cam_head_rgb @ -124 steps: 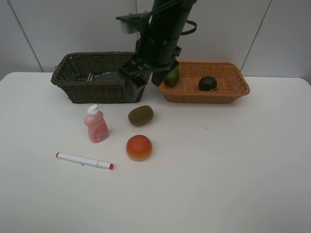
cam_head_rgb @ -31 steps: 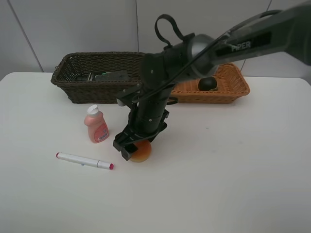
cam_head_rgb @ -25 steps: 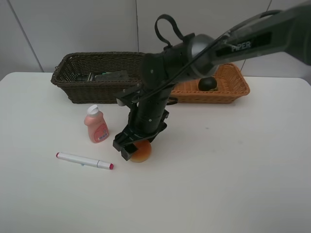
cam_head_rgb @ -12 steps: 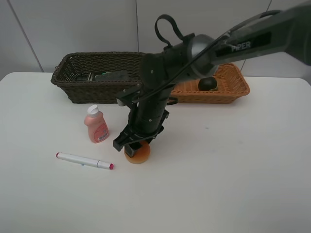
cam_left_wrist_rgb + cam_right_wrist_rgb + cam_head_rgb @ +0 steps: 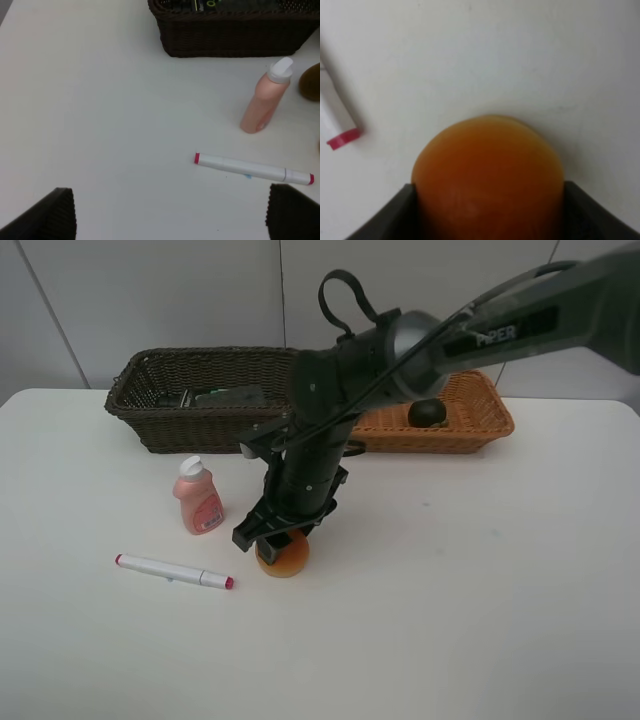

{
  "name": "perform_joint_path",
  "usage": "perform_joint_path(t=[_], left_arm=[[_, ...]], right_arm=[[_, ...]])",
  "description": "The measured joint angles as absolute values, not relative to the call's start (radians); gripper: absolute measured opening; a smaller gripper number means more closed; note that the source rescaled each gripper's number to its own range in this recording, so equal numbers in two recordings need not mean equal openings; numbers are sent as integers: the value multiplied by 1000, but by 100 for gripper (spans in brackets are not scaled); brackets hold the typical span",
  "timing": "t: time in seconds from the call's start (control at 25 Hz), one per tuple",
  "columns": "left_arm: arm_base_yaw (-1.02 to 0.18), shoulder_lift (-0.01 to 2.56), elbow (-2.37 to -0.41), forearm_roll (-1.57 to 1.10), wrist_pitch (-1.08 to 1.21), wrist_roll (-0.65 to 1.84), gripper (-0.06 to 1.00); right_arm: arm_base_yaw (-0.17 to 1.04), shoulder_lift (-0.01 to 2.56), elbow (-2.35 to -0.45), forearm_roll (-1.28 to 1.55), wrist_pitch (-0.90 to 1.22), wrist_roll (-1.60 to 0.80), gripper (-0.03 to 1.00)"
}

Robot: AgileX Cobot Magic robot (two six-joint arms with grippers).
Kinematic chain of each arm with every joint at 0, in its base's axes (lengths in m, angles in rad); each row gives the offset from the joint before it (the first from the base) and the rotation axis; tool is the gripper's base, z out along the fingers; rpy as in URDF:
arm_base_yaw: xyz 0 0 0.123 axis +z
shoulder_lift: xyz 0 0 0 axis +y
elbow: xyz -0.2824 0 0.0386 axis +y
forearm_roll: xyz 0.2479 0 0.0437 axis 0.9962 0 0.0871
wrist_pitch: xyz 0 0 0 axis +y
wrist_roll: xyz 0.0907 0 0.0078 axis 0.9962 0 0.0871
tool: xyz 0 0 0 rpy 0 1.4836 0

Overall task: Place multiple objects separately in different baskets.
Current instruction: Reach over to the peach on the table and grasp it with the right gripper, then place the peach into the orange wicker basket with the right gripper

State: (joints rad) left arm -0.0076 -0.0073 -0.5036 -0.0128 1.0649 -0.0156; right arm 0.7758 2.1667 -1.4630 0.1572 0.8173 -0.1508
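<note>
though the arm [image 5: 320,430] masks it from above, the wrist view shows the right claw [image 5: 490,212] clamped on orange-red fruit [image 5: 487,160].

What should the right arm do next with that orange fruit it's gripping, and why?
Probably lift straight up: the right tool looks closed on the round orange-red fruit, which rests on the white table beside the white pink-tipped marker. Raising it first should clear the marker before carrying toward the shallow orange-tan wicker basket.
</note>
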Motion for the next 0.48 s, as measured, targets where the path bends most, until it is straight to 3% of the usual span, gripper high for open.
perform_joint_path(t=[0.48], left_arm=[[-8, -7, -504, -13, 1065, -16, 100]], right_arm=[[773, 2073, -1540, 81, 929, -115, 37]])
